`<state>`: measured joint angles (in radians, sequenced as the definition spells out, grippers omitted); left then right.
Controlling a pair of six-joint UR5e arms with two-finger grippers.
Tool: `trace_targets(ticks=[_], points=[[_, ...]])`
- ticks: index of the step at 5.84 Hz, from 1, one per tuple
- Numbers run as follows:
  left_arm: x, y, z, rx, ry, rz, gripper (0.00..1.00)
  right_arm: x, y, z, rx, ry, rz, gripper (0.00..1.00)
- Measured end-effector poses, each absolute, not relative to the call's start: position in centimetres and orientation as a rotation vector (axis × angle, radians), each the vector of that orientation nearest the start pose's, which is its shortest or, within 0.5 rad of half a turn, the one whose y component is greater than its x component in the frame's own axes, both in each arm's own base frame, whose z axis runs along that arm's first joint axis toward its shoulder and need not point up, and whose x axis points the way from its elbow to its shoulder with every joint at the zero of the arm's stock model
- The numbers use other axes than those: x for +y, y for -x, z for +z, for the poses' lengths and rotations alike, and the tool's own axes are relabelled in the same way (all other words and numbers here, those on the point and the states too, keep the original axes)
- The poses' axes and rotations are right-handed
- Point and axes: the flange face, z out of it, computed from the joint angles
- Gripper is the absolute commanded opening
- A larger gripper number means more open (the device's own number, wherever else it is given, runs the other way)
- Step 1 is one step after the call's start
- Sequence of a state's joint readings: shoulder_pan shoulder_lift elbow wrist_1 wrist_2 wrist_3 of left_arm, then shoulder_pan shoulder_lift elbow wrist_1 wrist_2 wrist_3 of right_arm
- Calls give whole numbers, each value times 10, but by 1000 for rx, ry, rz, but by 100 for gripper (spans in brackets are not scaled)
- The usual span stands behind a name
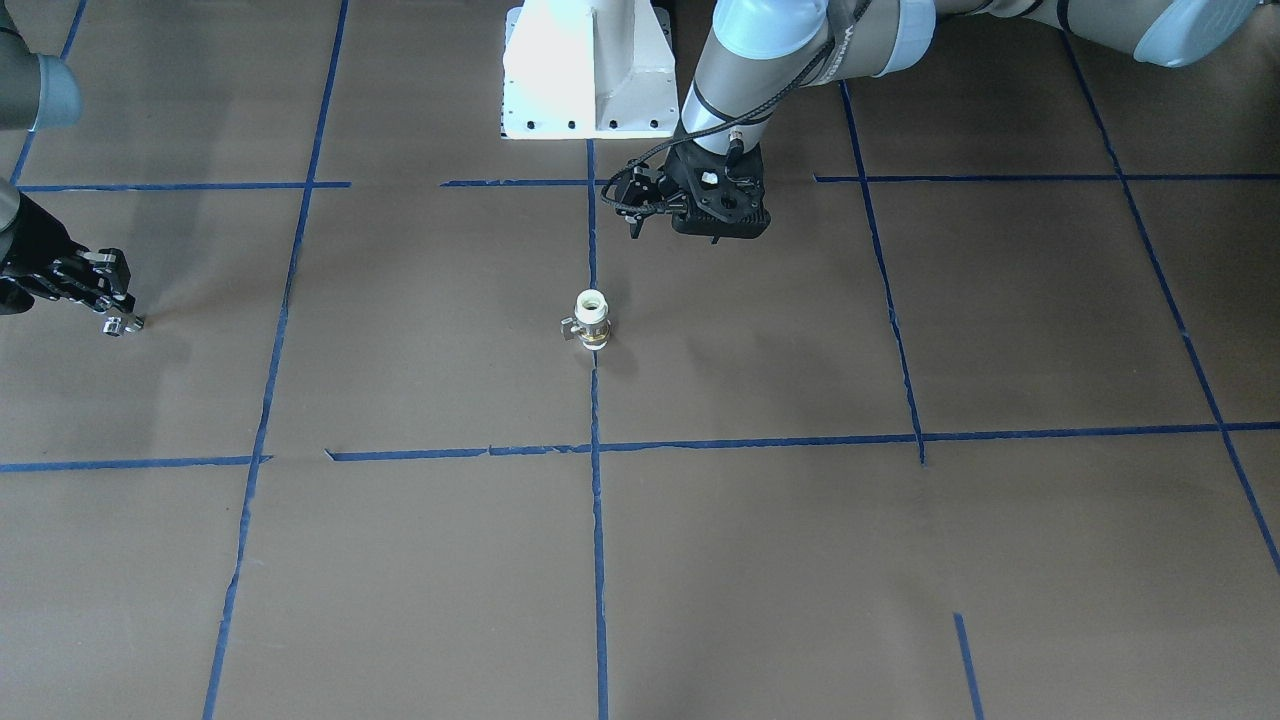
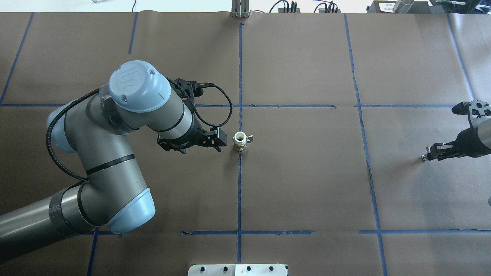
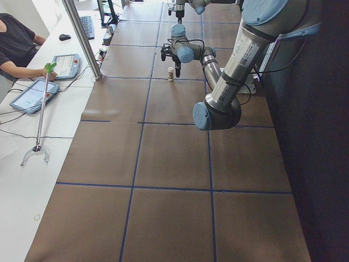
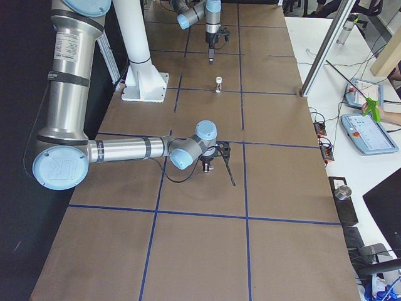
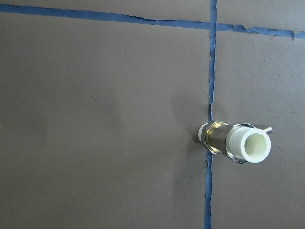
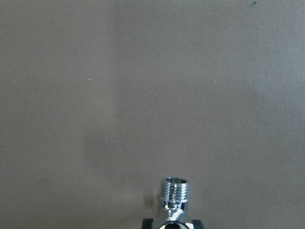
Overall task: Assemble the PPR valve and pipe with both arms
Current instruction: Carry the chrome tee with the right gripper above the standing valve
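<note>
Now the valve (image 2: 240, 141) stands upright on the table's (image 2: 307, 184) centre tape line (image 2: 239, 191). Its lever points away from the left gripper (image 2: 219, 141), which hangs close beside it; that gripper is fully open. Well apart, the right gripper (image 1: 113, 314) is closing on the pipe (image 6: 175, 196).

PPR valve (image 2: 240, 141) upright on open table (image 2: 307, 172), left tool (image 2: 219, 141) just beside it

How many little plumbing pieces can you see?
2. The PPR valve stands on the middle blue tape line; the pipe is at the right gripper tip.
</note>
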<state>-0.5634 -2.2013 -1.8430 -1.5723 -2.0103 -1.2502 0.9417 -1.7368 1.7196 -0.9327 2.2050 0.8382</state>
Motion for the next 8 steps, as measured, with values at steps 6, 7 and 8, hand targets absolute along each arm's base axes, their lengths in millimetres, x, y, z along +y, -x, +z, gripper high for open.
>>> trace_targets(ticks=[6,7,8], points=[[-401,-454,183,993,-26,-25,100,-456,286,423,-1090,-8,237,0],[-398,-448,189,990,-25,-26,100,-460,315,382,-1142,24,293,0],[-395,-443,193,988,-25,-28,100,-463,350,336,-1171,55,349,0]])
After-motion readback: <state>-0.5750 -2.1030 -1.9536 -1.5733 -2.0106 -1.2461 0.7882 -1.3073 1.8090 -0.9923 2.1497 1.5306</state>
